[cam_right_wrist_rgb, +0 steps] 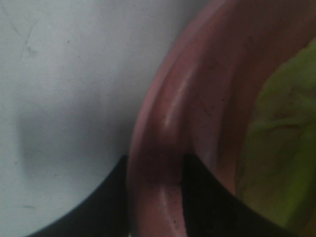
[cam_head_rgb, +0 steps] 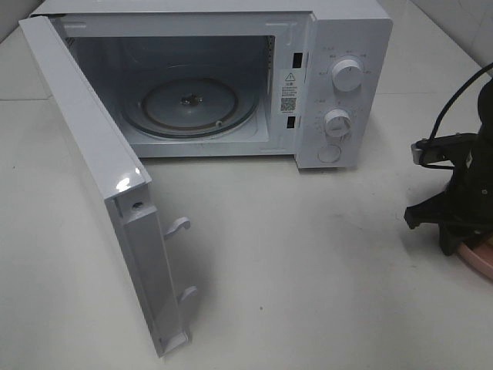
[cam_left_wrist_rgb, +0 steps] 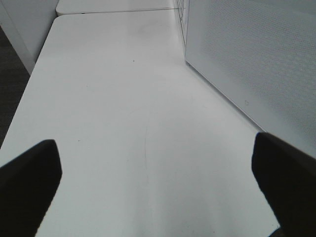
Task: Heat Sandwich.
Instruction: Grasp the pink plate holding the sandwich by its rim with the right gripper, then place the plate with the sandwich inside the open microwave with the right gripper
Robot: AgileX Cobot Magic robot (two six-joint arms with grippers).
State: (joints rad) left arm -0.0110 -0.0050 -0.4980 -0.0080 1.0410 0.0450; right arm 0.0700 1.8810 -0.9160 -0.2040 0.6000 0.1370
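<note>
In the right wrist view my right gripper [cam_right_wrist_rgb: 155, 165] has one black finger on each side of the pink plate's rim [cam_right_wrist_rgb: 197, 89], pressed against it. A yellow-green edge of the sandwich [cam_right_wrist_rgb: 284, 148] shows on the plate; the bread is out of frame. In the exterior high view the right gripper [cam_head_rgb: 456, 245] points down at the table's right edge over the plate [cam_head_rgb: 482, 260], and the arm hides the sandwich. My left gripper [cam_left_wrist_rgb: 155, 190] is open over bare table, nothing between its fingers [cam_left_wrist_rgb: 27, 190].
The white microwave [cam_head_rgb: 339, 46] stands at the back with its door [cam_head_rgb: 100, 193] swung wide open toward the front left. Its glass turntable [cam_head_rgb: 192, 104] is bare. In the left wrist view the outer face of the microwave's open door is close by.
</note>
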